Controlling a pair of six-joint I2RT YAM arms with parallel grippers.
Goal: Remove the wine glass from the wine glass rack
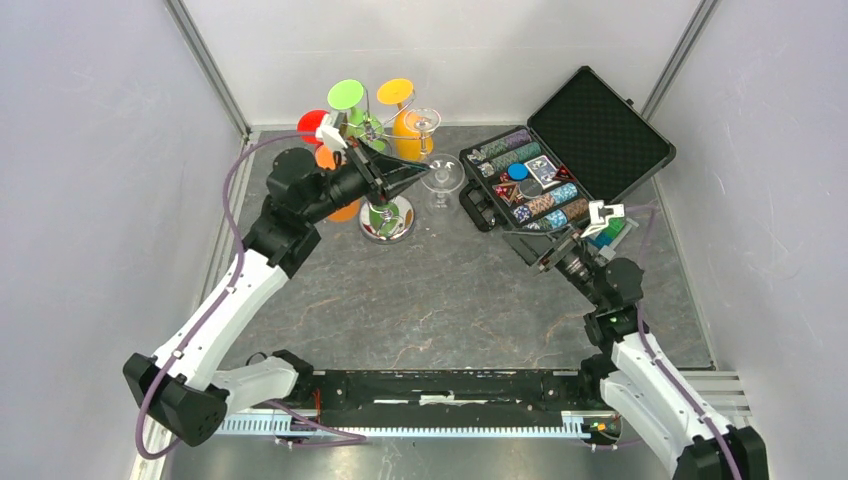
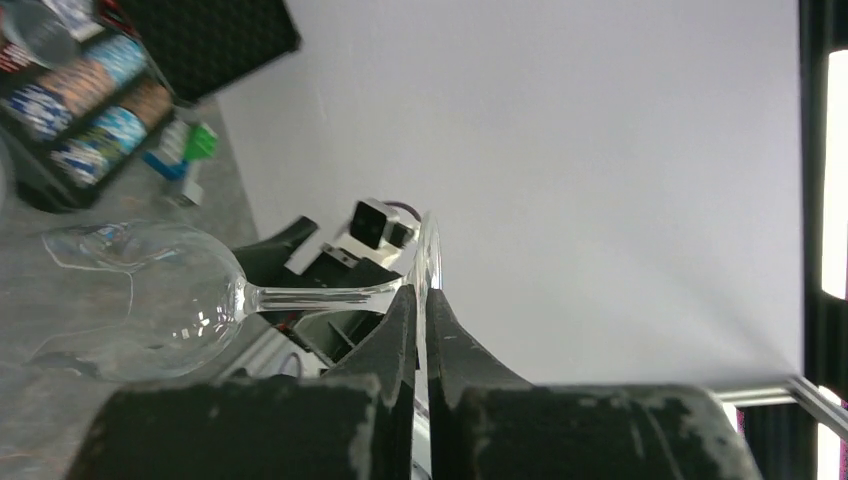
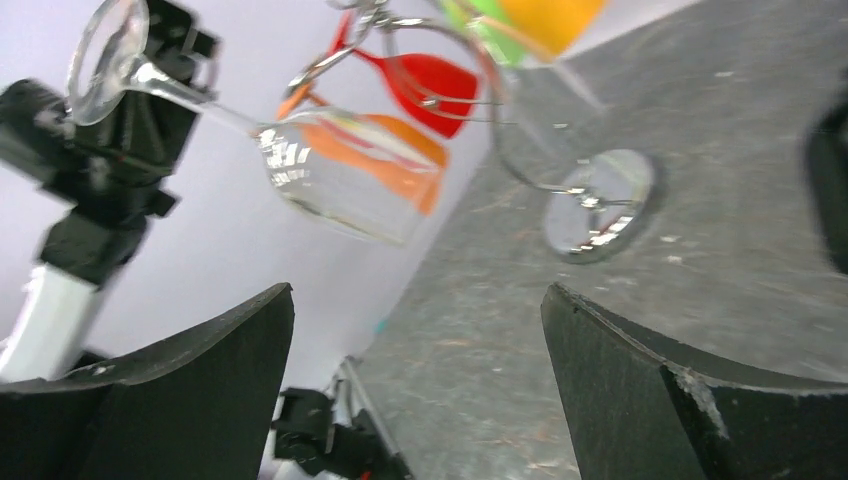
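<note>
The left gripper (image 2: 422, 300) is clamped on the round foot of the clear wine glass (image 2: 180, 310), which hangs bowl-down just right of the chrome wire rack (image 1: 388, 218). The right gripper (image 3: 418, 300), well apart to the right, stands wide open.

Dark grey, marbled table (image 1: 440, 300) – two things standing on it toward the far side.

The wine glass rack (image 1: 388, 222) stands on its round shiny base at far left. An open black case (image 1: 600, 130) sits well apart at far right – lid thrown back, rows of poker chips (image 1: 545, 200) inside. A small green and blue thing (image 2: 188, 148) lies just beside the case.
</note>
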